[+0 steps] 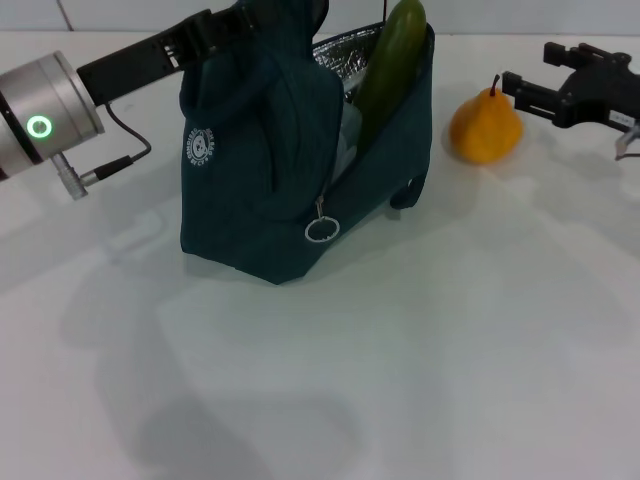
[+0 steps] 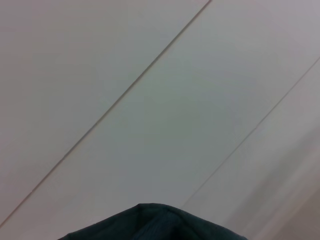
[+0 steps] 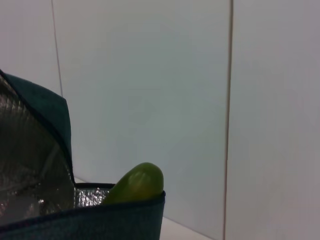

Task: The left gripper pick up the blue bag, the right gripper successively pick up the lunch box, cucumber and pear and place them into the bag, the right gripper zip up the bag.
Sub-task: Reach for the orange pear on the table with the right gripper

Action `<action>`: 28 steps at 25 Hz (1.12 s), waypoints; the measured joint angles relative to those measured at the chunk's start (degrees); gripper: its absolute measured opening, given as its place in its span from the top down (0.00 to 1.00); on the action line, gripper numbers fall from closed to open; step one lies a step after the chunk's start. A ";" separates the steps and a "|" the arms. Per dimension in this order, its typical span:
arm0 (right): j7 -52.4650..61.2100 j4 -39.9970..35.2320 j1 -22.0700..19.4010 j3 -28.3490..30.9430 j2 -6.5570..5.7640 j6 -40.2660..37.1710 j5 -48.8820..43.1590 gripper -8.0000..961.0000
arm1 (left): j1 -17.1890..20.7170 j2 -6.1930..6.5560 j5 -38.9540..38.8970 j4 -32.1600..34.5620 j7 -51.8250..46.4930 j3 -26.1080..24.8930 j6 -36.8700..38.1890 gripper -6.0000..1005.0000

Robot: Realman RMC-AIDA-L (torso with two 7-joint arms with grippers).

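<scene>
1. The left gripper [image 1: 240, 22] comes in from the left edge of the head view and meets the top of the blue bag [image 1: 262, 160]. Its jaws are hidden in the fabric, so I cannot tell if they grip it.
2. The blue bag stands on the white counter [image 1: 420, 360] with its mouth open, showing silver lining [image 1: 345, 55]. A zipper pull ring [image 1: 322, 230] hangs on its front.
3. The cucumber [image 1: 392, 60] stands tilted in the bag's mouth, its tip rising above the rim. The right wrist view shows that tip [image 3: 137, 182] just over the bag's edge.
4. The pear [image 1: 485, 125] sits upright on the counter just right of the bag, apart from it, stem up.
5. The right gripper [image 1: 515, 88] reaches in from the right edge, its jaws released, with the tips just beside the pear's upper right and nothing held.
6. In front of the bag and pear the counter lies wide and bare.
</scene>
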 joint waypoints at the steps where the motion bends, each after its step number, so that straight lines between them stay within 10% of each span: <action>1: -1.12 0.80 0.45 -0.12 0.07 0.45 0.60 0.26 | -0.01 -0.01 0.00 0.00 0.00 0.05 0.00 0.95; 28: -9.96 8.82 6.11 -1.77 0.66 5.01 4.50 0.41 | 0.00 -0.16 -0.09 0.00 0.00 0.13 0.27 0.95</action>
